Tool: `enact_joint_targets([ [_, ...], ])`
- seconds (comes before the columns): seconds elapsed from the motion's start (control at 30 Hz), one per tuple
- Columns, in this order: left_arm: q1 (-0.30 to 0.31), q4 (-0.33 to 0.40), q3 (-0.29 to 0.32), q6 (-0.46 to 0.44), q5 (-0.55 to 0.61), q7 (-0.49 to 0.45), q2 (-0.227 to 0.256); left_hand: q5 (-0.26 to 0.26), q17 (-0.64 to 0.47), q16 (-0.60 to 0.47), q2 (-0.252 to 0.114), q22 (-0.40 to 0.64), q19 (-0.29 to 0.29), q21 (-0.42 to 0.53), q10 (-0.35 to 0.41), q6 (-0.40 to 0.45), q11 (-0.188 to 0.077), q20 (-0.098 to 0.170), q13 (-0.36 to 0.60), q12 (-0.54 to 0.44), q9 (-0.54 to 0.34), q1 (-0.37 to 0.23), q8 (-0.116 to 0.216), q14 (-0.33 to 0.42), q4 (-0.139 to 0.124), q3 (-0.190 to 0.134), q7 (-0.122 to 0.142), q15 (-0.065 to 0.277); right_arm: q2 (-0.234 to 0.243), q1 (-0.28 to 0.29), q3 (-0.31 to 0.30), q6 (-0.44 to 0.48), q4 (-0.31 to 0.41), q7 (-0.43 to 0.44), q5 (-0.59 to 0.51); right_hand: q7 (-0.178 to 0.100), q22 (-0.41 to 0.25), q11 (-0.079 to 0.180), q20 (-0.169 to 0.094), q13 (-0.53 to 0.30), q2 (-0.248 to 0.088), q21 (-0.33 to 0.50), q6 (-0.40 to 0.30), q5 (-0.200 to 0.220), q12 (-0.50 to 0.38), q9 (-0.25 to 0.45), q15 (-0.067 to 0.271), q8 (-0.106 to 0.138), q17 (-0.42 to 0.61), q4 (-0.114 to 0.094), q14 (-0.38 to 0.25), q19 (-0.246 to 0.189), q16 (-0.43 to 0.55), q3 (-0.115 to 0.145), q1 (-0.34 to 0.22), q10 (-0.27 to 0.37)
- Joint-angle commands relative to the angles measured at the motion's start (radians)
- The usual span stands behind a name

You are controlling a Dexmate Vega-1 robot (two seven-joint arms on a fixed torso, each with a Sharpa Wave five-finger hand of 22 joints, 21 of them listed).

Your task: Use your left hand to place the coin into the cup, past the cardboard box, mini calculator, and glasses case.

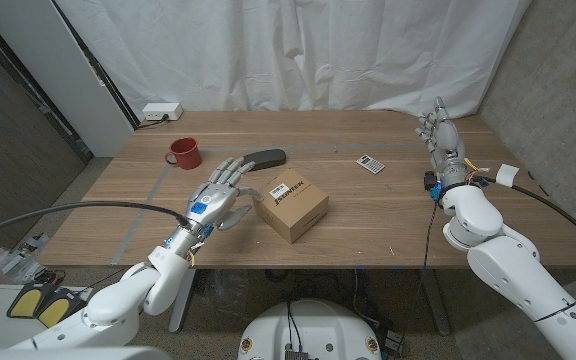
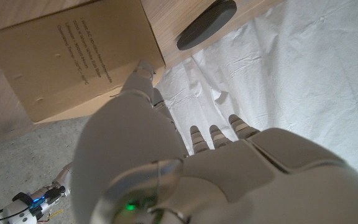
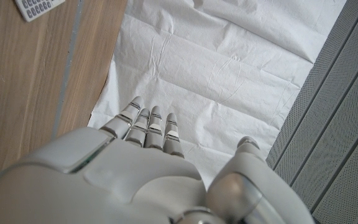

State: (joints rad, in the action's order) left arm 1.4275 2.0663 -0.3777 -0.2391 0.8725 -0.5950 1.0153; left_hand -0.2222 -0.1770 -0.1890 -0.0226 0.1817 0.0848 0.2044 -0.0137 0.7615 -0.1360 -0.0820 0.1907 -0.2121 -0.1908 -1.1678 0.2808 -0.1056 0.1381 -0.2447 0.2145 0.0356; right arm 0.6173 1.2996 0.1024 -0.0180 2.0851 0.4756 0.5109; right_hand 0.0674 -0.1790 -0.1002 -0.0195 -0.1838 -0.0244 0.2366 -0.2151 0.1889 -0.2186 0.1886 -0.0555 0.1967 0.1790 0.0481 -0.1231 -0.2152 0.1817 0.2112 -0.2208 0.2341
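white curtain behind the tabletop [image 1: 388, 215]; left hand [image 1: 218, 193] fingers [image 1: 231, 172] spread, holding nothing visible, coin unseen, next travel toward the cup [image 1: 183, 153] beyond them.

Non-task stuff only:
- Wooden table [image 1: 388, 215] under both hands.
- White cloth backdrop [image 1: 298, 50] hangs past the table's far edge, well beyond the left hand [image 1: 218, 195] and the right hand [image 1: 440, 135].
- White socket box [image 1: 161, 112] on the far table corner, well beyond the left hand and off to its left, touching the backdrop.
- Grey tape strip [image 1: 146, 205] on the tabletop, just left of the left hand.
- Yellow-and-black pads [image 1: 30, 298] on a white stand, left of and behind the left hand.
- Grey wall panel [image 1: 558, 80] right of the right hand.
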Motion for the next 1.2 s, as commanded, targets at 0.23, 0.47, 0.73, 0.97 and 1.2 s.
enact_joint_targets([
  [0.23, -0.023, -0.007, -0.021, 0.002, -0.024, -0.003, 0.011, 0.002, -0.003, -0.001, -0.005, 0.003, 0.004, 0.002, -0.001, 0.014, -0.003, 0.002, 0.000, 0.003, 0.000, -0.009, -0.002, 0.005, -0.004, 0.006, -0.004, 0.040, 0.003, -0.002, -0.006, 0.006, -0.006, -0.002, 0.011, -0.002, -0.005, -0.002, 0.000, -0.003, -0.003, -0.003, -0.006, 0.001, -0.004, 0.001, -0.001, 0.001, 0.003, 0.003, -0.010, -0.006, 0.007, -0.002, 0.002, 0.009],
  [0.47, -0.027, -0.007, -0.027, -0.005, -0.022, -0.008, 0.009, 0.003, -0.003, -0.001, -0.008, 0.003, 0.002, 0.003, 0.001, 0.029, -0.004, 0.001, 0.000, 0.003, 0.000, -0.011, 0.000, 0.008, -0.004, 0.008, -0.005, 0.039, 0.003, -0.003, -0.007, 0.002, -0.011, -0.004, 0.014, -0.002, -0.005, -0.002, 0.000, -0.003, -0.004, -0.005, -0.006, 0.001, -0.004, 0.002, 0.000, 0.001, 0.003, 0.003, -0.011, -0.006, 0.006, -0.002, 0.002, 0.010],
  [0.73, -0.031, -0.009, -0.036, -0.018, -0.021, -0.011, 0.001, 0.005, -0.003, -0.002, -0.010, 0.003, 0.002, 0.003, 0.006, 0.037, -0.004, 0.001, 0.000, 0.002, -0.001, -0.014, 0.001, 0.011, -0.005, 0.010, -0.008, 0.039, 0.005, -0.001, -0.010, 0.002, -0.014, -0.006, 0.020, -0.002, -0.005, -0.002, 0.000, -0.003, -0.005, -0.007, -0.007, 0.001, -0.004, 0.002, -0.001, 0.001, 0.003, 0.004, -0.010, -0.007, 0.005, -0.003, 0.002, 0.010],
  [0.97, -0.034, -0.015, -0.042, -0.021, -0.021, -0.029, -0.008, 0.006, -0.004, -0.005, -0.018, 0.003, -0.002, 0.004, 0.018, 0.048, -0.001, -0.002, 0.000, -0.002, -0.001, -0.013, 0.002, 0.019, -0.009, 0.012, -0.019, 0.035, 0.007, -0.001, -0.012, 0.000, -0.018, -0.011, 0.024, -0.003, -0.005, 0.000, 0.000, -0.003, -0.005, -0.008, -0.006, 0.001, -0.003, 0.002, -0.001, 0.000, 0.003, 0.004, -0.012, -0.007, 0.006, -0.003, 0.002, 0.010],
  [1.2, -0.039, -0.024, -0.053, -0.021, -0.020, -0.047, -0.019, 0.008, -0.004, -0.006, -0.022, 0.003, -0.006, 0.005, 0.022, 0.055, -0.001, -0.002, 0.000, -0.003, -0.001, -0.015, 0.001, 0.026, -0.010, 0.013, -0.020, 0.036, 0.009, 0.003, -0.015, -0.002, -0.019, -0.012, 0.027, -0.003, -0.005, -0.001, 0.000, -0.003, -0.006, -0.009, -0.005, 0.000, -0.003, 0.002, -0.001, 0.000, 0.003, 0.004, -0.011, -0.008, 0.005, -0.004, 0.002, 0.011],
])
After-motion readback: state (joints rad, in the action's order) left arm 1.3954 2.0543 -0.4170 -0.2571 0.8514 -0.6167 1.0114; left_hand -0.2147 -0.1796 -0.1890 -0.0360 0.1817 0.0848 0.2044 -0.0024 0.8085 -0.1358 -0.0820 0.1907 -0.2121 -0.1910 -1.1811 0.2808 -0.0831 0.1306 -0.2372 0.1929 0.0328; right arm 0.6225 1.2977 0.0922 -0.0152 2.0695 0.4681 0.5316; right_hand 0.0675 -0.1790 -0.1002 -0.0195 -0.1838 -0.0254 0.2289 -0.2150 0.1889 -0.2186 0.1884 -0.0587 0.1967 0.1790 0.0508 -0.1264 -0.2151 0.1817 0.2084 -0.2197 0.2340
